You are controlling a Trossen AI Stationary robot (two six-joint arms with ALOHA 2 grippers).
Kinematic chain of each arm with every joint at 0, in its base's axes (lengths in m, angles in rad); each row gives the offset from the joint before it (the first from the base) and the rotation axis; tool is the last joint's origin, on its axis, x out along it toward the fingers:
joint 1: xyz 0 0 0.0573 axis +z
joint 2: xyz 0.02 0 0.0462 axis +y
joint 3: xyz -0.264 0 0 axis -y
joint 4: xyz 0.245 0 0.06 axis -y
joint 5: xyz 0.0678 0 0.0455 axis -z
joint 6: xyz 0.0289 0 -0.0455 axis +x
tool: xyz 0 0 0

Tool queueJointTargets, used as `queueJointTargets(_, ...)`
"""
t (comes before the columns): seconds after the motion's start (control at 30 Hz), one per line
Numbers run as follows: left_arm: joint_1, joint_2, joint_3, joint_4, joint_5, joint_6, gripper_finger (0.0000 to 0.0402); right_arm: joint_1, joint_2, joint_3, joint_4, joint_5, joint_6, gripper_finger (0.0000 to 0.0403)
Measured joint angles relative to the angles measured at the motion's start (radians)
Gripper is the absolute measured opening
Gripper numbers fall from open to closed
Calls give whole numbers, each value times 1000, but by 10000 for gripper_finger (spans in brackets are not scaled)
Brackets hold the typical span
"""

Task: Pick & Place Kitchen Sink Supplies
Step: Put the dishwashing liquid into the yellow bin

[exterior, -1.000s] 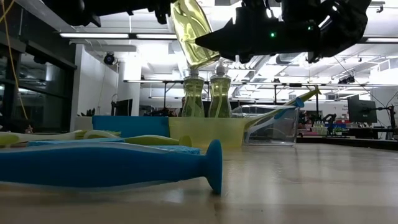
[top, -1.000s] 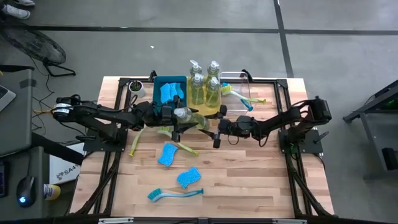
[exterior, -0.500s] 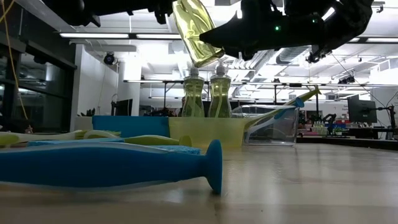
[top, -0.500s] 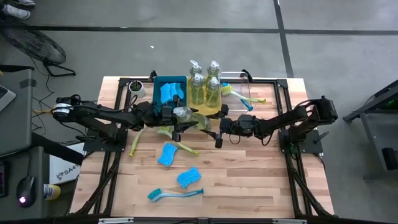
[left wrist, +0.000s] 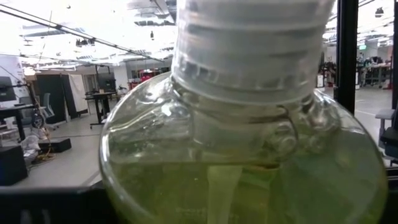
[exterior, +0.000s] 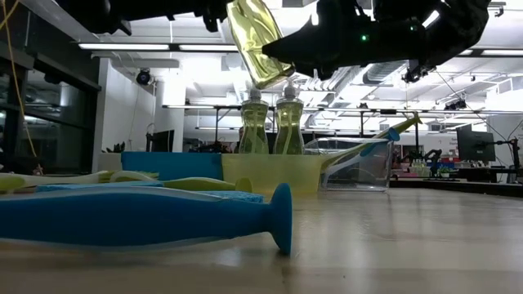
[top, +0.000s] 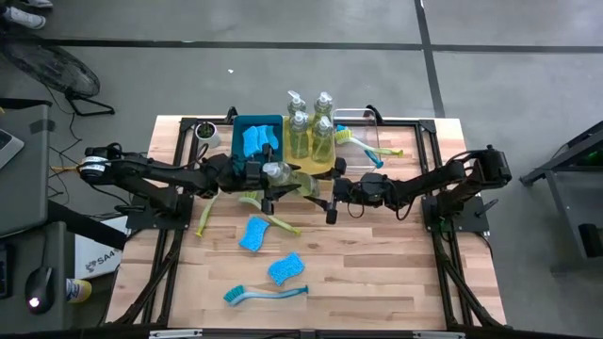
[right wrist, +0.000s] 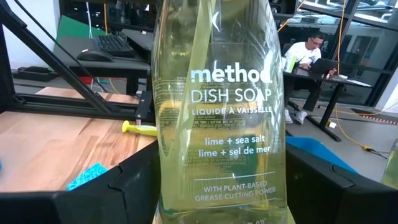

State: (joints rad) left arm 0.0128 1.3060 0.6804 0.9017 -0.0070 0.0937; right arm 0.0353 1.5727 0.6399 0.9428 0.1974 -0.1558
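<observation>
Clear plastic dish soap bottle (top: 287,178), yellow-green liquid, tilted above wooden worktop (top: 377,273); left gripper (top: 267,172) and right gripper (top: 328,191) fingers both clamped on it, arms outstretched.

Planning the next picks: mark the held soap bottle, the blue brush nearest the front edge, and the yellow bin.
Soap bottle (right wrist: 219,118): right wrist view, on its label.
Blue brush (top: 268,293): high view, mid-handle.
Yellow bin (exterior: 278,173): low view, front wall.
</observation>
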Motion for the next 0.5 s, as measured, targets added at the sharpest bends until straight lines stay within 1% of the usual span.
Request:
queueJointTargets(0.23, 0, -1, 0, -3, -7, 4, 203, 0, 0, -1, 0, -1, 0, 269)
queueJointTargets(0.37, 0, -1, 0, -2, -13, 10, 202, 6, 0, -1, -1, 32, -5, 269)
queueJointTargets(0.5, -1, -1, -1, 1, -27, 24, 201, 5, 0, -1, -2, 28, -8, 269)
